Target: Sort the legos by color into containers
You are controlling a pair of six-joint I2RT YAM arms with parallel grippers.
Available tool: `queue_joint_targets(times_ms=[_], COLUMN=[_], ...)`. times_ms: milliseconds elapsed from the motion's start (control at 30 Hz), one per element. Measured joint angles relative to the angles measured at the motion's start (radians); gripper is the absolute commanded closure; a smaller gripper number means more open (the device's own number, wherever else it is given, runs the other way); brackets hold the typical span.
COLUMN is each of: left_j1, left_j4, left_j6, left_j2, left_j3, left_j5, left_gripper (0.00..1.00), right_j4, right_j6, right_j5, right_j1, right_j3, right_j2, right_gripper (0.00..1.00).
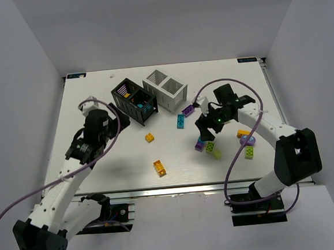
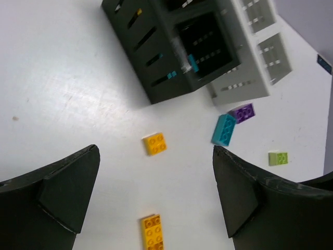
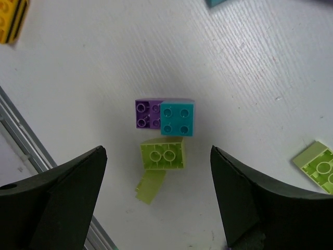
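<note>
- The right gripper (image 3: 157, 172) hung with its fingers spread wide. Below the gap lay a lime lego (image 3: 163, 154), with a purple lego (image 3: 147, 114) and a teal lego (image 3: 177, 119) just ahead of it, near the table's (image 1: 129, 162) near right.
- The left gripper (image 2: 156, 161) was also wide open, with nothing between its fingers.
- The black container (image 1: 133, 98) and the white container (image 1: 165, 89) stood toward the far edge.

In the right wrist view the frame clips three bricks: an orange brick (image 3: 10, 21) at the top-left corner, a teal brick (image 3: 221, 2) showing only a sliver at the top edge, and a lime green brick (image 3: 318, 169) at the right edge. In the left wrist view the black container (image 2: 151, 57) and white container (image 2: 239, 86) run off the top, and the teal piece (image 2: 191, 63) at the black one's slats is too blurred for us to place. From above, the right gripper (image 1: 204, 135) partly covers the brick cluster (image 1: 213, 150) beneath it.
</note>
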Motion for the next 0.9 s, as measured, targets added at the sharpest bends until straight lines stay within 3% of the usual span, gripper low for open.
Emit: queue_joint_targets(times_ms=[333, 900], left_j1=[0.0, 0.0], left_j4=[0.0, 0.065], left_j6=[-0.171, -0.214], left_j2=[-0.298, -0.249], left_j3=[-0.324, -0.346], left_j5=[0.001, 0.027], left_gripper=[0.04, 0.04], right_j4=[-0.01, 0.095], right_j6=[-0.087, -0.066], right_j5=[0.052, 0.094], right_j1=[0.02, 0.057], right_j3=[0.0, 0.0], right_j2=[0.113, 0.194], right_gripper=[0.21, 0.35])
